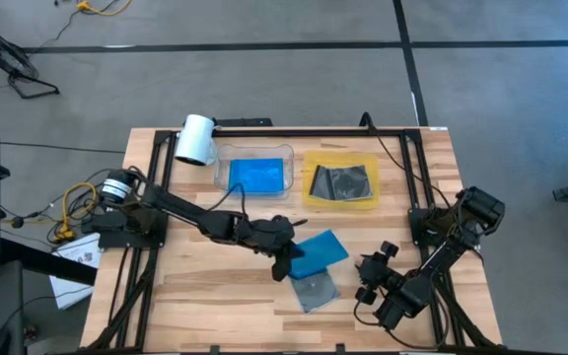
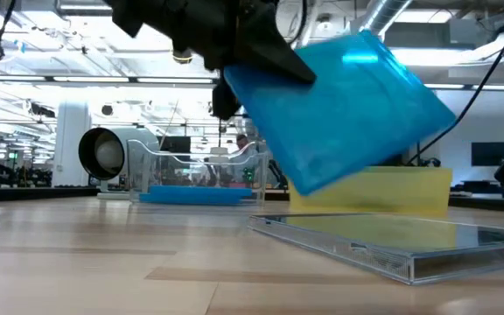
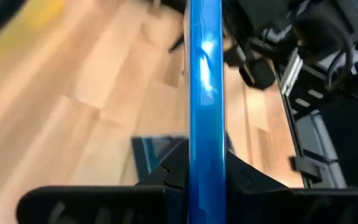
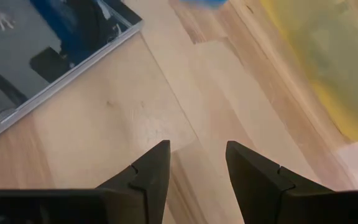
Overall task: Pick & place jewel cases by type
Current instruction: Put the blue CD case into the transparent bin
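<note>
A bright blue jewel case (image 1: 320, 253) hangs tilted above the table's middle, and my left gripper (image 1: 286, 258) is shut on it. In the low view the blue case (image 2: 357, 114) shows clear of the wood. Just nearside of it a grey-clear jewel case (image 1: 315, 290) lies flat on the table. Another blue case (image 1: 255, 176) lies in the clear tray (image 1: 221, 168), and dark grey cases (image 1: 342, 181) lie in the yellow tray (image 1: 368, 200). At the near right my right gripper (image 4: 197, 165) stands open over bare wood, right of the grey-clear case (image 4: 42, 56). My left gripper pinches the blue case between its two fingers (image 3: 169, 177), one on each flat face, at the edge (image 3: 205, 163) that faces the table's left. The fingers reach in from the left, slanting down. The case is lifted clear and tilted, its free end toward the right.
A white cylinder (image 1: 195, 139) lies at the far left beside the clear tray. A black frame (image 1: 156, 187) borders the table on the left, far and right sides. Bare wood stretches along the near left of the table (image 1: 195, 296).
</note>
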Action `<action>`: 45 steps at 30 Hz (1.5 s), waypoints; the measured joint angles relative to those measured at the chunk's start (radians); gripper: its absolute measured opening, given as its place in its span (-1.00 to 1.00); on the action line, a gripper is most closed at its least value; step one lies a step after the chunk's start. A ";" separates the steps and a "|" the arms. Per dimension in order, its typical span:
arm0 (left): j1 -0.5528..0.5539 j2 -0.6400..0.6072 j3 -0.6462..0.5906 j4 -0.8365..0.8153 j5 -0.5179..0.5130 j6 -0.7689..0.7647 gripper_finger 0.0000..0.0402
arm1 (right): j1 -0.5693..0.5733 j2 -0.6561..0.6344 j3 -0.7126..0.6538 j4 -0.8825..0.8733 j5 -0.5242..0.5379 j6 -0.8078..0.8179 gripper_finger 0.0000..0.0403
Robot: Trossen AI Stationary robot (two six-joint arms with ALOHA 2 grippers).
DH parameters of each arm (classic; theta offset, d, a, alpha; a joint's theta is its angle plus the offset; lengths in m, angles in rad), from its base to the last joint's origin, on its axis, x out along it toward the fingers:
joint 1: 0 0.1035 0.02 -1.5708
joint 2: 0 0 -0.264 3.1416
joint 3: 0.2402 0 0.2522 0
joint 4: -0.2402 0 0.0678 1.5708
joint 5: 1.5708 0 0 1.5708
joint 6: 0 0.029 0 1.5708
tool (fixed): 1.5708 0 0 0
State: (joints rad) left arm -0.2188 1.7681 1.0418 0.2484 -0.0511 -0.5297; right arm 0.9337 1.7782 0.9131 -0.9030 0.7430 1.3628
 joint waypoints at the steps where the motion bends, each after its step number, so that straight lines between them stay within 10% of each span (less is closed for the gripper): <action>1: 0.000 -0.014 0.000 -0.012 -0.015 0.010 -0.86 | 0.000 0.000 0.000 0.001 0.000 0.000 -0.26; 45: 0.147 -0.500 0.001 -0.833 -0.502 0.516 -0.92 | -0.105 0.000 -0.001 0.069 0.071 -0.117 -0.26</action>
State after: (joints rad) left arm -0.0722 1.2682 1.0424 -0.5846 -0.5526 -0.0142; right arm 0.8284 1.7782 0.9123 -0.8341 0.8143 1.2460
